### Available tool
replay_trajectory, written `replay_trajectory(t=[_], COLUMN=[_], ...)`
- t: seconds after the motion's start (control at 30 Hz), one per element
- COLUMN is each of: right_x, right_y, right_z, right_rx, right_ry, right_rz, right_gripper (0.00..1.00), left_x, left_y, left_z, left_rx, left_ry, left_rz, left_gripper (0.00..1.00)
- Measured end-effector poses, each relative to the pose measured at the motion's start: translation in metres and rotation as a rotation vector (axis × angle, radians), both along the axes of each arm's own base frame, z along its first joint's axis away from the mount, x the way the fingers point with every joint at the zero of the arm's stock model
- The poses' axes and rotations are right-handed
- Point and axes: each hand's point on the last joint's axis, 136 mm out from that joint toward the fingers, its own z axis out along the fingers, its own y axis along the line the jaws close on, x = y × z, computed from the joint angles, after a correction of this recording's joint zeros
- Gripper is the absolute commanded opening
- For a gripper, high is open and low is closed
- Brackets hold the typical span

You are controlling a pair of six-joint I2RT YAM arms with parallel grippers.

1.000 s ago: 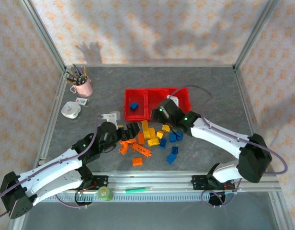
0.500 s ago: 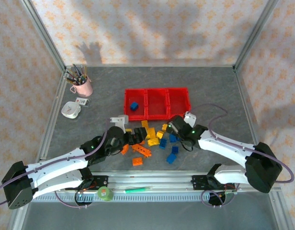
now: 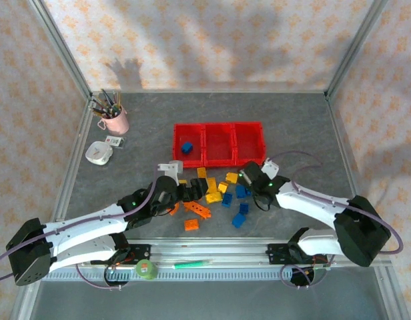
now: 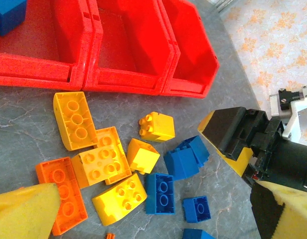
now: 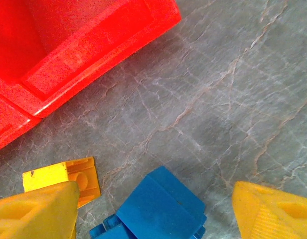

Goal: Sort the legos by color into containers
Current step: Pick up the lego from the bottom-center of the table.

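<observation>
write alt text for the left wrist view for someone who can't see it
Loose yellow, orange and blue legos lie scattered on a grey table beside a row of three red containers, the left one holding a blue brick. The left gripper is open over the pile, and the right gripper is at the right of the frame.

Three red bins (image 3: 219, 125), one pink cup (image 3: 116, 123), two arms (image 3: 92, 227) (one blue brick (image 3: 187, 147) binned, loose bricks (image 4: 101, 162) uncountable).
</observation>
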Motion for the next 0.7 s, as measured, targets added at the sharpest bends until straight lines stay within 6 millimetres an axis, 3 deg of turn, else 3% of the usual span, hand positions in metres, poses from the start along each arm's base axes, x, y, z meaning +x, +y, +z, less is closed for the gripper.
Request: replay_trajectory(t=[0.33,0.7], right_x=[-0.001,0.004], right_y=[0.006,0.006], right_z=[-0.024,-0.027], right_rx=[-0.011,-0.001], right_ry=[0.066,0.067], right_rz=[0.02,0.007], right_gripper=[0.78,0.7], left_x=[-0.001,-0.001], left_y=[-0.003,-0.004], left_z=[-0.004,-0.002], left_rx=[0.01,0.006], left_ry=[0.008,0.004], left_rz=[-0.008,-0.009], left_gripper=[0.99,0.99])
